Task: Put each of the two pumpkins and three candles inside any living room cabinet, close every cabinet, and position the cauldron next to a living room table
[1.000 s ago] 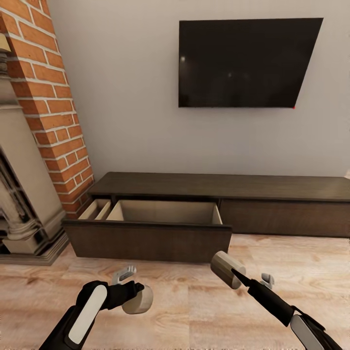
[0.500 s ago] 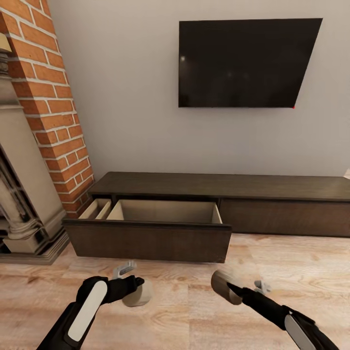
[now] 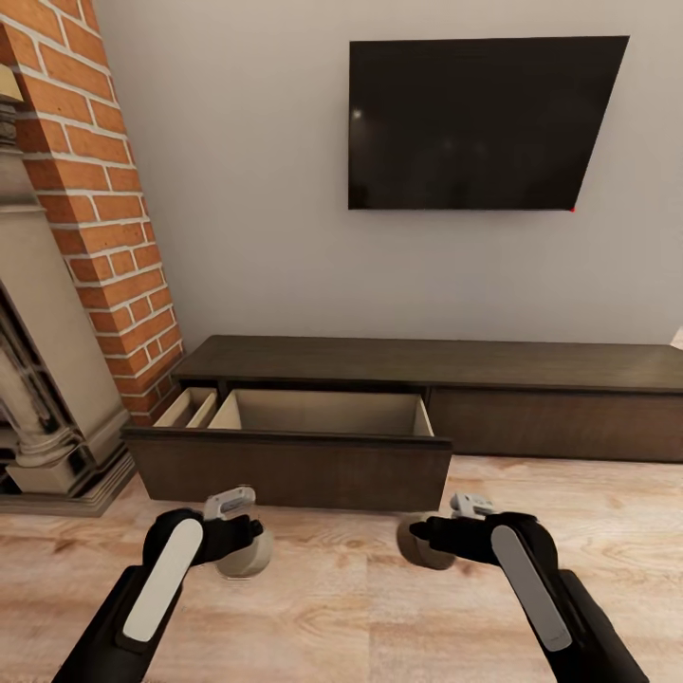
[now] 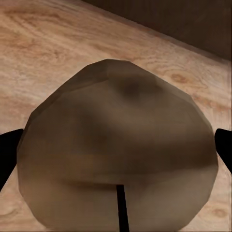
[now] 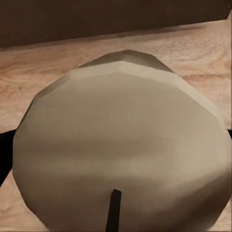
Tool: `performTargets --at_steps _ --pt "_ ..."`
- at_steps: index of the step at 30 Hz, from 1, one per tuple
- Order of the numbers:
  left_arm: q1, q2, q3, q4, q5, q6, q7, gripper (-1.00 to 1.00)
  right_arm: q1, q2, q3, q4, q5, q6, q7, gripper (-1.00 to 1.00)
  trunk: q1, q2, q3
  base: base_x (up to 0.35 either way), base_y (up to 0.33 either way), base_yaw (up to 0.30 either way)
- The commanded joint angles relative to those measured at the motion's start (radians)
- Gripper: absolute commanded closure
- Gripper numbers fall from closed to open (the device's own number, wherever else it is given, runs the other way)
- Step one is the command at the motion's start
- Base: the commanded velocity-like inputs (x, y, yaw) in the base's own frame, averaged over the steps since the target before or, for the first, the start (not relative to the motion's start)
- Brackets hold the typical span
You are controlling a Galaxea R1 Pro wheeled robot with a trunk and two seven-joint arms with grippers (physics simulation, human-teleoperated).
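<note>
From the head camera, the dark-brown cabinet [image 3: 427, 365] stands with one drawer [image 3: 289, 446] pulled out, pale and divided inside. In front of it over the plank floor [image 3: 332, 617], the left tool [image 3: 245, 548] grips one cream candle [image 3: 249, 558] and the right tool [image 3: 422, 543] another candle [image 3: 417, 550]. The left wrist camera adds the candle's [image 4: 116, 159] faceted end with a dark wick, black fingers [image 4: 7, 154] flanking it. The right wrist camera shows its candle [image 5: 121, 154] paler, equally close.

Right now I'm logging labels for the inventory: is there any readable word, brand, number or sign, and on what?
None: no text can be read.
The television screen is blank and black, with no readable brand.
The candles and the cabinet are plain.
</note>
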Motion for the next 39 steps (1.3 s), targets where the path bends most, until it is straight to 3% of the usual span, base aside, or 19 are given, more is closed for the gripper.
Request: performTargets --at_steps 1,5,13,16,20,25,27,29,30,32,33,36,38,39 --pt "0.0 0.001 -0.003 -0.019 0.008 0.004 0.011 1.0 -0.001 0.007 0.002 -0.001 -0.014 0.004 -0.041 1.0 0.0 0.0 -0.001 -0.018 0.0 0.0" --pt "0.002 0.002 -0.006 -0.057 0.009 0.005 0.012 1.0 -0.003 0.018 0.001 0.003 -0.017 0.008 -0.088 1.0 -0.001 0.0 0.007 -0.007 0.0 0.0" --pt "0.002 0.003 -0.011 -0.081 0.007 0.009 0.012 1.0 -0.008 0.02 0.001 0.004 -0.021 0.008 -0.097 1.0 -0.005 0.002 0.038 0.0 0.0 0.0" --pt "0.002 0.004 -0.011 -0.097 0.007 0.011 0.012 1.0 -0.008 0.02 0.002 -0.003 -0.059 0.008 -0.097 1.0 -0.006 0.003 0.049 0.0 0.0 0.0" --pt "0.004 0.005 -0.011 -0.111 0.007 0.011 0.012 1.0 -0.008 0.017 0.006 -0.006 -0.163 0.008 -0.099 1.0 -0.008 0.004 0.065 0.0 0.0 0.0" --pt "0.005 0.006 -0.012 -0.122 0.011 0.012 0.012 1.0 -0.008 0.008 0.007 -0.007 -0.379 0.008 -0.099 1.0 -0.01 0.005 0.084 0.0 0.0 0.0" --pt "0.005 0.006 -0.013 -0.122 0.012 0.012 0.012 1.0 -0.008 -0.011 0.007 -0.007 -0.457 0.008 -0.099 1.0 -0.011 0.005 0.092 0.0 0.0 0.0" --pt "0.005 0.011 -0.013 -0.123 0.022 0.014 0.012 1.0 -0.008 -0.046 0.007 -0.006 -0.515 0.008 -0.099 1.0 -0.012 0.006 0.099 0.0 0.0 0.0" --pt "0.006 0.014 -0.014 -0.124 0.046 0.015 0.012 1.0 -0.008 -0.057 0.007 -0.006 -0.53 0.008 -0.099 1.0 -0.012 0.006 0.103 0.0 0.0 0.0" --pt "0.006 0.023 -0.015 -0.131 0.138 0.015 0.012 1.0 -0.008 -0.07 0.008 -0.007 -0.554 0.008 -0.099 1.0 -0.013 0.006 0.111 0.0 0.0 0.0" --pt "0.006 0.048 -0.016 -0.139 0.222 0.015 0.012 1.0 -0.008 -0.075 0.008 -0.007 -0.564 0.008 -0.099 1.0 -0.014 0.007 0.115 0.0 0.0 0.0" --pt "0.006 0.136 -0.037 -0.145 0.41 0.016 0.012 1.0 -0.008 -0.079 0.007 -0.008 -0.574 0.008 -0.096 1.0 -0.015 0.007 0.127 0.0 0.0 0.0" --pt "0.006 0.178 -0.046 -0.146 0.498 0.015 0.012 1.0 -0.008 -0.079 0.007 -0.008 -0.576 0.008 -0.091 1.0 -0.016 0.008 0.134 0.0 0.0 0.0" --pt "0.006 0.187 -0.048 -0.147 0.522 0.015 0.012 1.0 -0.008 -0.08 0.007 -0.008 -0.577 0.008 -0.09 1.0 -0.016 0.008 0.138 0.0 0.0 0.0"
